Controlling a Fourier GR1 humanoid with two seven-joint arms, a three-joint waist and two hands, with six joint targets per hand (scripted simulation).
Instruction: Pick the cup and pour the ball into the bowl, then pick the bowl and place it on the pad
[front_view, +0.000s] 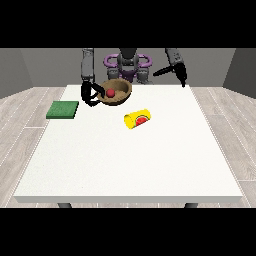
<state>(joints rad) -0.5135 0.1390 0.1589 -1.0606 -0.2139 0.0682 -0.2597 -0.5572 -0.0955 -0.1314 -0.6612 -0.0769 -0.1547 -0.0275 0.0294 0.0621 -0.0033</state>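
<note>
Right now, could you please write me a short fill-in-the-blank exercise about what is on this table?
1. The red ball lies inside the ____.
2. The yellow cup lies on its ____ on the white table.
3. The green pad sits at the view's ____ side.
4. The hand at the view's left is at the rim of the brown ____.

Missing words: bowl; side; left; bowl
</note>
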